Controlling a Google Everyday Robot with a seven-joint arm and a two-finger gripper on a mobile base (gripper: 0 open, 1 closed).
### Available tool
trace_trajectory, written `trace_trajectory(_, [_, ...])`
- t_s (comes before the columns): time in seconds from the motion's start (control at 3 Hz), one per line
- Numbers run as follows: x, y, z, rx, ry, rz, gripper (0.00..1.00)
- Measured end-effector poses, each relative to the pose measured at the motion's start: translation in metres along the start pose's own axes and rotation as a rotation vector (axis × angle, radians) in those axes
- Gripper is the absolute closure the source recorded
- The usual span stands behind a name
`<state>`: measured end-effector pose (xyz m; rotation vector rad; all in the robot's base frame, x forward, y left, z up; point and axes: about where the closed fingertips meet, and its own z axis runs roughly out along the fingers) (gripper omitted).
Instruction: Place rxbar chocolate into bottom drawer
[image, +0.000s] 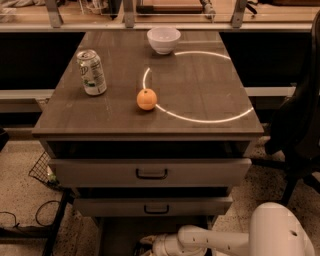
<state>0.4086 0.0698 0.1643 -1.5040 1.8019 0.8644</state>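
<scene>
Grey-brown cabinet top (200, 85), frame centre: can (91, 72), orange (146, 99), white bowl (163, 39). Gripper (149, 245) at bottom centre, by the bottom drawer (117, 234); whether wide or narrow cannot be told.

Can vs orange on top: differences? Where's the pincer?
The can stands upright, taller, pale, printed; the orange is round, lower, plain orange. The can is near the left edge; the orange central. Both rest on the cabinet top. The pincer sits below the second drawer.

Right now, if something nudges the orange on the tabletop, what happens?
The orange looks round and sits free on the flat tabletop, so it likely rolls. Small, so probably light. The gripper is down below the drawers, nowhere near it.
</scene>
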Motion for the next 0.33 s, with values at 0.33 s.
trace_trajectory(0.33, [-0.0004,0.0015,0.0014,-0.003,-0.001,0.001,0.00])
